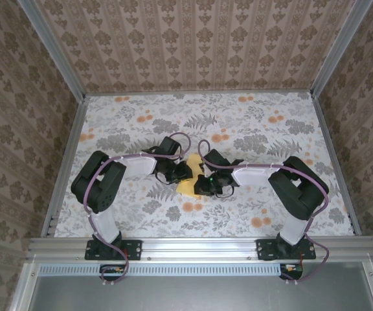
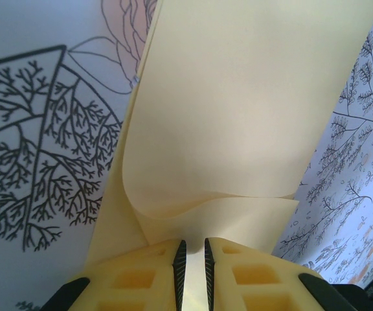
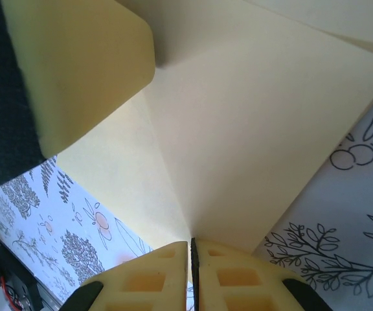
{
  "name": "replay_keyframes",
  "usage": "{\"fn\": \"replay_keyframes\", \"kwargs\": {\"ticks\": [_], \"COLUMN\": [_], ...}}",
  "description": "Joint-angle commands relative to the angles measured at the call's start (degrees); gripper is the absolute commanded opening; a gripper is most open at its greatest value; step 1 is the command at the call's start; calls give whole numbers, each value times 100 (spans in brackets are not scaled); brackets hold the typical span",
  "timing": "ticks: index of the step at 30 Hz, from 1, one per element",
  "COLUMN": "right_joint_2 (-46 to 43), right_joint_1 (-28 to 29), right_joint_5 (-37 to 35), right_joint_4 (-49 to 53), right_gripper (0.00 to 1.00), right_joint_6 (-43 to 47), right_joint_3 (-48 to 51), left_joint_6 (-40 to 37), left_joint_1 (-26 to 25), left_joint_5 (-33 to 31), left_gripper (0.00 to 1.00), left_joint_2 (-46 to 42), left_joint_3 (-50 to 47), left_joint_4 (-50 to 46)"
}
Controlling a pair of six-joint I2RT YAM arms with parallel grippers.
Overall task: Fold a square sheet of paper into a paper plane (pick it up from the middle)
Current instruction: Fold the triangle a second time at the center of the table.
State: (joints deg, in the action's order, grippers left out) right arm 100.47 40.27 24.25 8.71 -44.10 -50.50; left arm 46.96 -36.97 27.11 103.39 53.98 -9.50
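The square sheet of paper [image 1: 187, 188] is pale yellow, partly folded, and lying on the middle of the table between both grippers. My left gripper [image 1: 184, 172] is slightly open over it. In the left wrist view the sheet [image 2: 238, 116] curls in two layers just ahead of the gripper [image 2: 192, 243], and paper runs between the pads. My right gripper [image 1: 204, 184] is shut on a creased corner. In the right wrist view the crease of the sheet [image 3: 238, 129] runs straight into the gripper [image 3: 191, 243]. One left fingertip [image 3: 89, 65] shows at the upper left of that view. The paper plane is not finished yet.
A floral tablecloth [image 1: 251, 136] with orange flower blotches [image 1: 189, 207] covers the table. Patterned walls with aluminium posts [image 1: 70, 139] close in the left, right and back. The arm bases [image 1: 112, 248] are bolted to the near rail.
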Motion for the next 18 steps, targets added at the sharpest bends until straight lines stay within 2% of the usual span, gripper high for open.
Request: {"fn": "replay_keyframes", "kwargs": {"ticks": [1,18], "right_joint_2": [122,135], "right_joint_1": [-14,-13], "right_joint_5": [160,261], "right_joint_4": [10,192], "right_gripper": [12,12], "right_joint_6": [5,129], "right_joint_3": [32,-82], "left_joint_6": [94,127], "left_joint_1": [14,14], "left_joint_5": [-154,-173], "left_gripper": [21,21], "left_joint_2": [49,55], "left_joint_3": [-198,-235], "left_joint_4": [-303,-314]}}
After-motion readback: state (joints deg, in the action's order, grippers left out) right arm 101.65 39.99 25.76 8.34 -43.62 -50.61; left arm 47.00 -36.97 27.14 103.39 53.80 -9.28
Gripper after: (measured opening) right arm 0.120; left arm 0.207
